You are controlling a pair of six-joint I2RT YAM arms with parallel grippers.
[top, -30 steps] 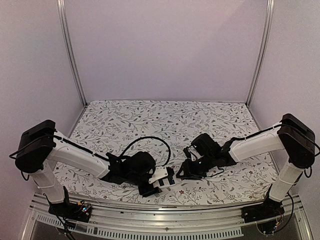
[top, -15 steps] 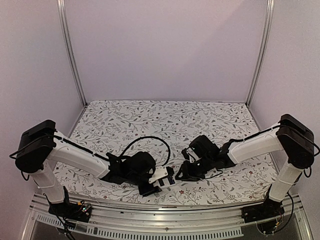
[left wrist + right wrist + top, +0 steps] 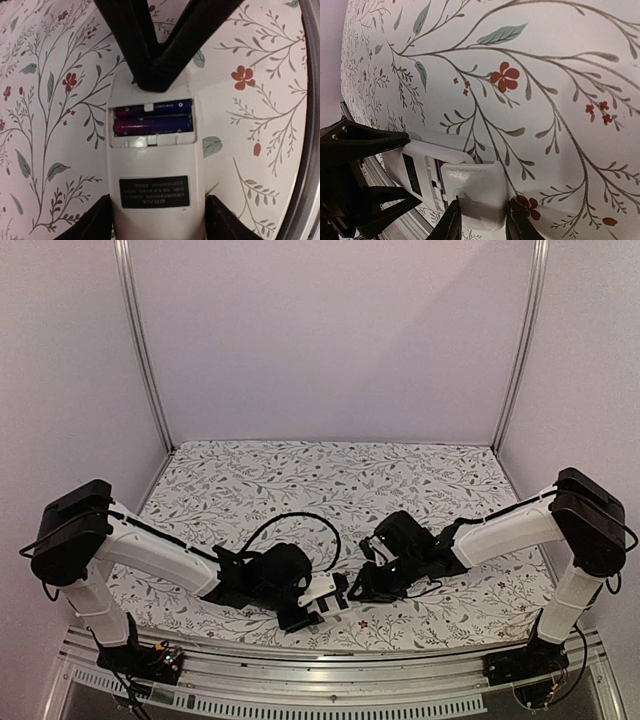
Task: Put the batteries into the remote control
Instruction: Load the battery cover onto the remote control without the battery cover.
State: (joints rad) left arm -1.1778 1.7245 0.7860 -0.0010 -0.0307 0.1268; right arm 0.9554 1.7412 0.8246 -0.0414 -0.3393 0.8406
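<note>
Remote control: the remote control (image 3: 155,222) lies back-up on the bench (image 3: 250,125), at the low centre of the overhead view and down the middle of the left wrist view.
Batteries: both batteries (image 3: 152,125) sit side by side in the open slot, centre of the left wrist view. They look seated, though I cannot tell whether the ends are fully down.
Left gripper (image 3: 156,212): its jaws press on the remote's two long edges at the label end, at the bottom of that view.
Right gripper (image 3: 481,215): its jaws pinch a small white cover (image 3: 475,185) at the bottom centre of the right wrist view, over the remote's other end. I take it for the slot's cover.
Handling, remote: I judge it light, stiff and smooth, so liable to skid on the bench. The long side edges are the hold, clear of the slot.
Handling, cover: it looks thin and probably a little springy. I would hold it lightly by its side edges, since a hard squeeze could bow it, snap its catch or make it squirt out.
Risk: if the cover tilts, it may ride over the batteries instead of seating.
</note>
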